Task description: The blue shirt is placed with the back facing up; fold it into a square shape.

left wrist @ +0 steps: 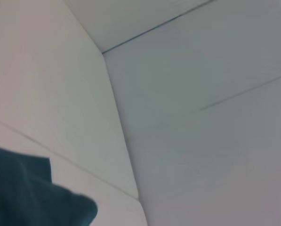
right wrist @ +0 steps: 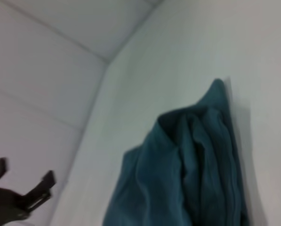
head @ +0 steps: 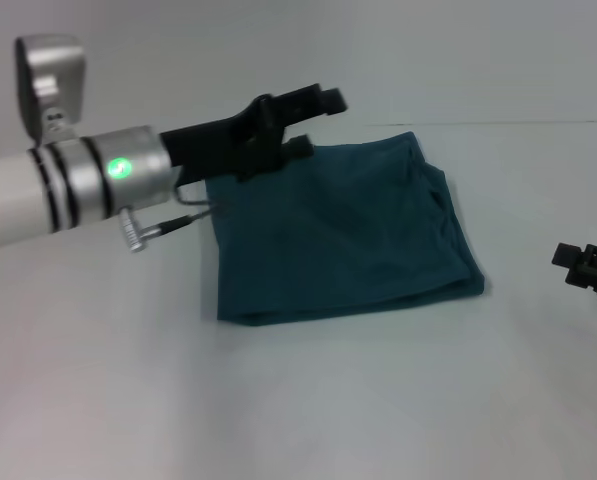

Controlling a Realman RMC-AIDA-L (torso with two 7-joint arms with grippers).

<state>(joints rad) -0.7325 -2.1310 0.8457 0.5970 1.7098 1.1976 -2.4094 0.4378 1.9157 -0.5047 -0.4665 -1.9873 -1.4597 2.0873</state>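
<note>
Head view: the dark teal-blue soft cotton shirt (head: 343, 230) lies folded into a rough square in the middle of the white table (head: 278, 400). The black left gripper (head: 313, 122) hangs above its far-left corner, jaws parted, holding nothing. The right gripper (head: 588, 268) sits low, well off to the right; I cannot tell its state.

Left wrist view: only a shirt corner (left wrist: 32, 193) shows against white panels.

Right wrist view: stacked layers show at the shirt's edge (right wrist: 196, 174), with the left gripper (right wrist: 25, 190) spread beyond.

It looks light, limp and prone to slipping layer over layer, so pinch a corner through all layers.
</note>
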